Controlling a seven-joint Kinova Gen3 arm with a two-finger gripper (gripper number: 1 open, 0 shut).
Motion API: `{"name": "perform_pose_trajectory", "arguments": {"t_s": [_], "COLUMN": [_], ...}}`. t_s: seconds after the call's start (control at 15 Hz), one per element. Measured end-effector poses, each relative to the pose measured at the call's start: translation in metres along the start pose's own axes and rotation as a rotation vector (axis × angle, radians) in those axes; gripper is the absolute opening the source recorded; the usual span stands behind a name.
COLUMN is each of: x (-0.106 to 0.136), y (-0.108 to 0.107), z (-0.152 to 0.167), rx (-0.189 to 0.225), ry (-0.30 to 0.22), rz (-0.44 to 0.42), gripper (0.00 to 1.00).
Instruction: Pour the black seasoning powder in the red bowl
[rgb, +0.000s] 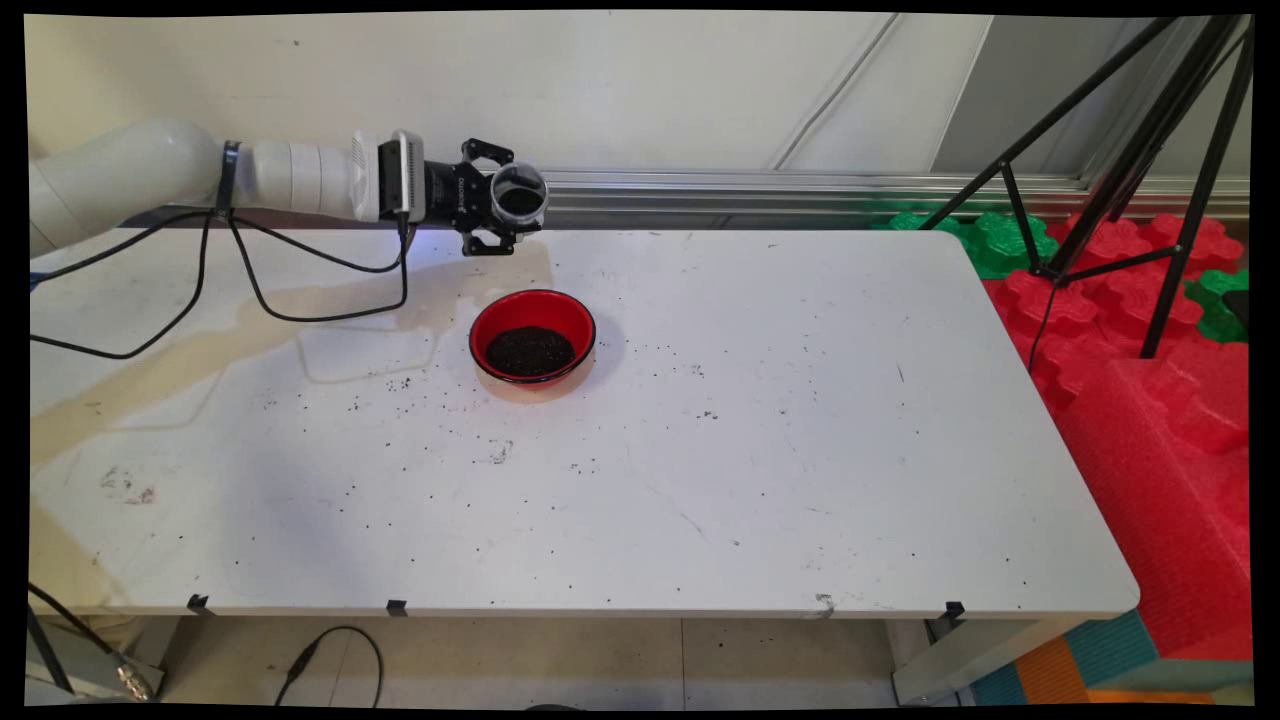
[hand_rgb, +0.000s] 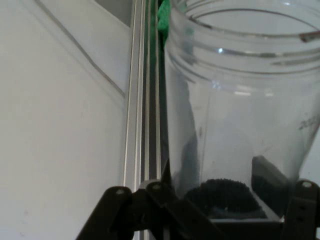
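Item: clear plastic jar (rgb: 519, 195), held roughly upright in the gripper (rgb: 500, 210), fingers (hand_rgb: 270, 177) clamped on its wall, mouth facing up; a small heap of dark grains remains inside, lying on the bottom

Item: red bowl (rgb: 533, 336), below the fingers and slightly forward of them, well apart in height, holding a layer of the same dark grains

Handling note, as a judgement: with the jar this high above the bowl, any tipping would scatter grains; a lower, steadier hold with the mouth directly over the bowl would serve better

Surface: white counter (rgb: 800, 450), scuffed, with loose dark specks strewn around the bowl and toward the near edge; a tan shadow runs off to the arm's side

Room: pale wall with a metal rail behind the fingers; black tripod (rgb: 1120, 160) and red and green foam blocks (rgb: 1150, 380) far off beyond the counter's end
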Motion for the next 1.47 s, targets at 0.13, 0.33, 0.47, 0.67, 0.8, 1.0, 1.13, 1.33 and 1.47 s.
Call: {"name": "perform_pose_trajectory", "arguments": {"t_s": [0.13, 0.33, 0.47, 0.67, 0.8, 1.0, 1.13, 1.33, 1.47], "x": [-0.001, -0.003, -0.004, -0.005, -0.006, -0.005, -0.005, -0.005, -0.005], "y": [0.002, 0.006, 0.008, 0.011, 0.014, 0.016, 0.018, 0.019, 0.02], "z": [0.002, 0.003, 0.004, 0.004, 0.004, 0.004, 0.005, 0.005, 0.006], "rx": [0.001, 0.001, -0.001, -0.003, -0.006, -0.008, -0.011, -0.013, -0.014], "ry": [-0.005, -0.015, -0.021, -0.03, -0.032, -0.033, -0.034, -0.034, -0.034], "rz": [0.058, 0.148, 0.205, 0.293, 0.355, 0.424, 0.48, 0.553, 0.599], "gripper": [0.0, 0.0, 0.0, 0.0, 0.0, 0.0, 0.0, 0.0, 0.0]}}
